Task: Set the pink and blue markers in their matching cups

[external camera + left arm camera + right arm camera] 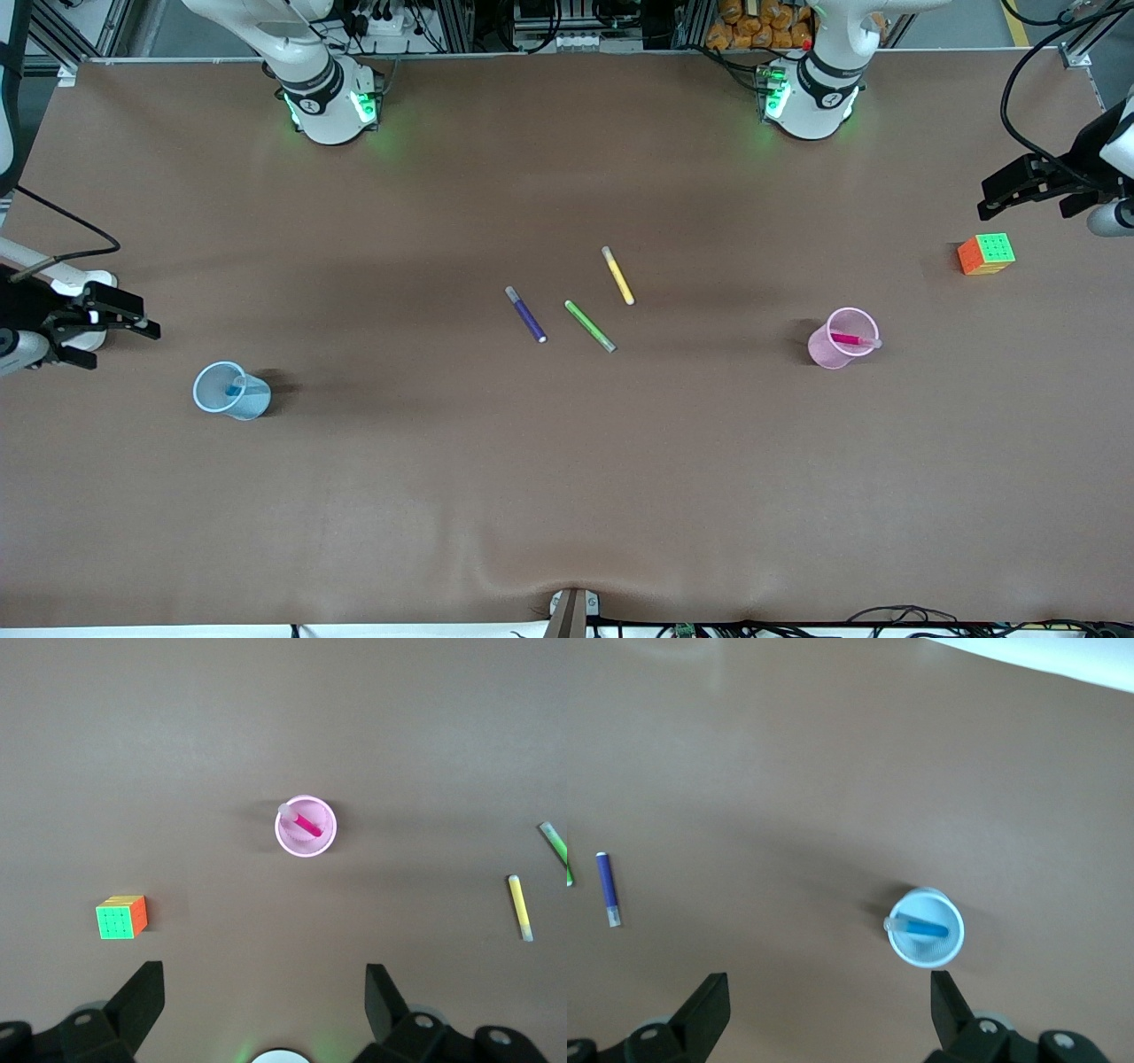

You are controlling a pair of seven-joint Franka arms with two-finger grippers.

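Pink marker (849, 338) in pink cup (837, 353), toward left arm's end. Blue marker (236, 387) in blue cup (221, 398), toward right arm's end. Left gripper (1019, 190) and right gripper (120, 323) over table edges, released, fingers spread. Purple pen (526, 315), green pen (589, 325), yellow pen (617, 276) mid-table.

No legible text, label, brand, number or sign appeared on any object, arm or table surface in these views.

The front camera hangs high, facing the robot bases along the frame's top, taking in the whole table (567, 496). Each wrist camera looks straight down from well above: the left shares the pink cup (306, 826), the right the blue cup (925, 927).
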